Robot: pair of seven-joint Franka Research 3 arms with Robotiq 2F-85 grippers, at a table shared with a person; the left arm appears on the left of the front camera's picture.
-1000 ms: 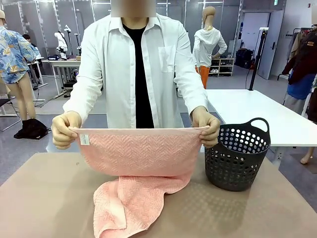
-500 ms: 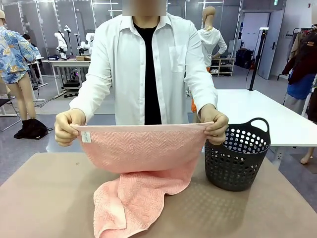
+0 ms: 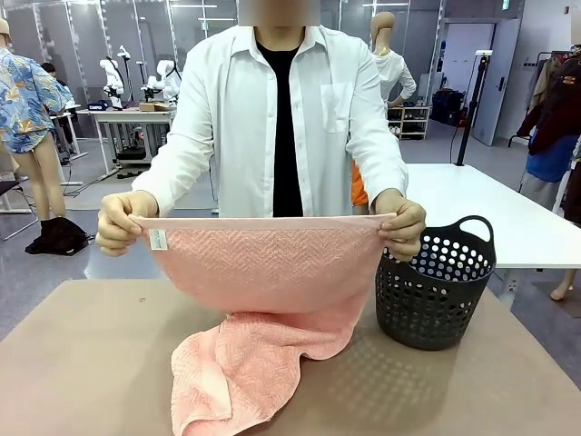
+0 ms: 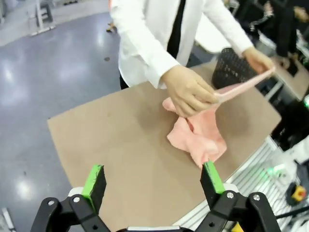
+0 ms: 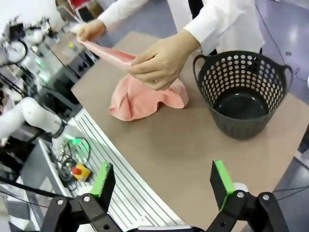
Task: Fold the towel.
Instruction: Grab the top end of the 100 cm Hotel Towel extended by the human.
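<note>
Towel hangs stretched between the person's hands, its lower part heaped on the table, well ahead of our left pincer and right pincer, both spread apart and empty. Its white label carries print we cannot read. A dark basket stands ahead of the right pincer.

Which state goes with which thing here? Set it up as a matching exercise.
Things:
1. salmon-pink terry towel
2. dark grey perforated plastic basket
3. left end effector

States:
A. open, holding nothing
B. standing empty on the brown table
C. top edge held up by a person's hands, lower end on the table

Pairs: 1-C, 2-B, 3-A
</note>
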